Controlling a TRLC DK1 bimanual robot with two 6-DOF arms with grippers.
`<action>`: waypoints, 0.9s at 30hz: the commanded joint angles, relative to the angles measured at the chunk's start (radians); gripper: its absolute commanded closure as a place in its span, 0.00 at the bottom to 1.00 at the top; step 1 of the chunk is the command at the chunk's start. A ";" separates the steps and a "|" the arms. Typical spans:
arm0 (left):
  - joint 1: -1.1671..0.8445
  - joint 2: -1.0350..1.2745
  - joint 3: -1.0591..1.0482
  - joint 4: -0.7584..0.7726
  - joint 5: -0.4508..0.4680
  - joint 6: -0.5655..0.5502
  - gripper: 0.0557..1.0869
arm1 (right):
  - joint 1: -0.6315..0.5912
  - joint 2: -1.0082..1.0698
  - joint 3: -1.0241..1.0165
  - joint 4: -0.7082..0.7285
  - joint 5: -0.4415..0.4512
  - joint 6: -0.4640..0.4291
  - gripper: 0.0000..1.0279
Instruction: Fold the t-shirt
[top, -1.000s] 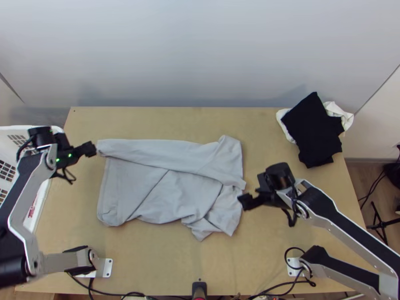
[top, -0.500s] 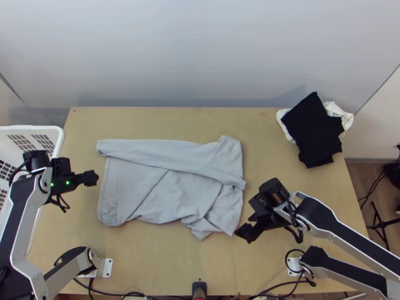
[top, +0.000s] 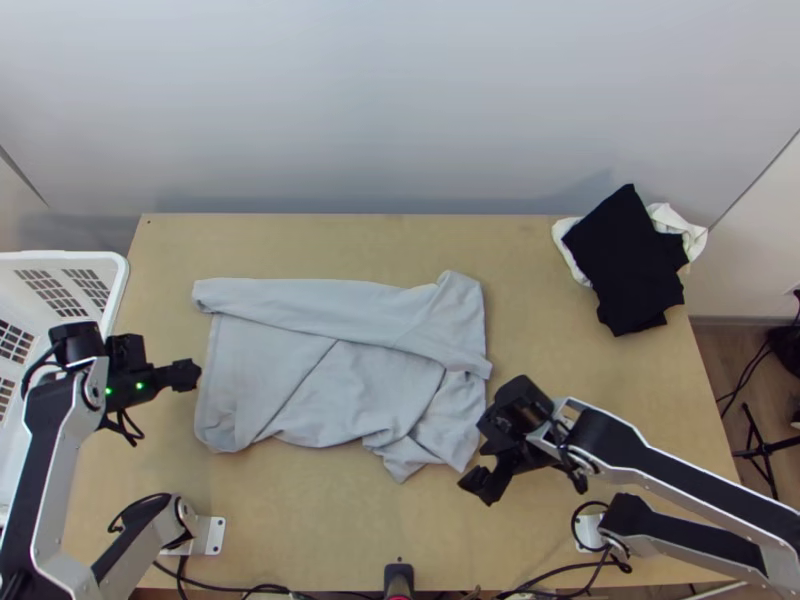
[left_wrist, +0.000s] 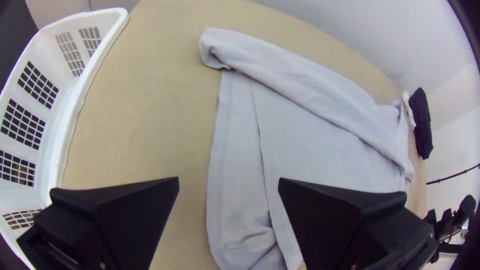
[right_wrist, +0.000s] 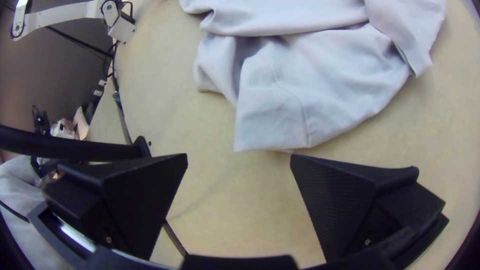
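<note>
Soft light, faint shadows on wall (top: 400, 120), dark wrist-view corners.

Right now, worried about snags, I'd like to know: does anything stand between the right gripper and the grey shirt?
Nothing visible does: the right gripper is open beside the shirt, and just tabletop shows between them.

A black cloth (top: 625, 260) is laid over a white cloth (top: 672, 217) at the upper right of the frame, and a white basket (top: 117, 290) is seen at the left edge.

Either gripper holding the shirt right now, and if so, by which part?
Nothing held: left gripper and right gripper are both open, and the grey t-shirt lies on the table.
</note>
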 joint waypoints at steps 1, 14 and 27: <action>-0.042 -0.065 -0.028 -0.082 -0.002 0.043 0.06 | 0.040 0.046 -0.022 0.074 0.012 0.001 0.07; -0.231 -0.152 -0.022 -0.313 0.002 0.232 0.06 | 0.082 0.084 -0.042 0.082 0.012 0.013 0.07; -0.406 -0.026 -0.046 -0.306 -0.004 0.259 0.06 | 0.096 0.139 -0.034 0.131 0.012 0.048 0.07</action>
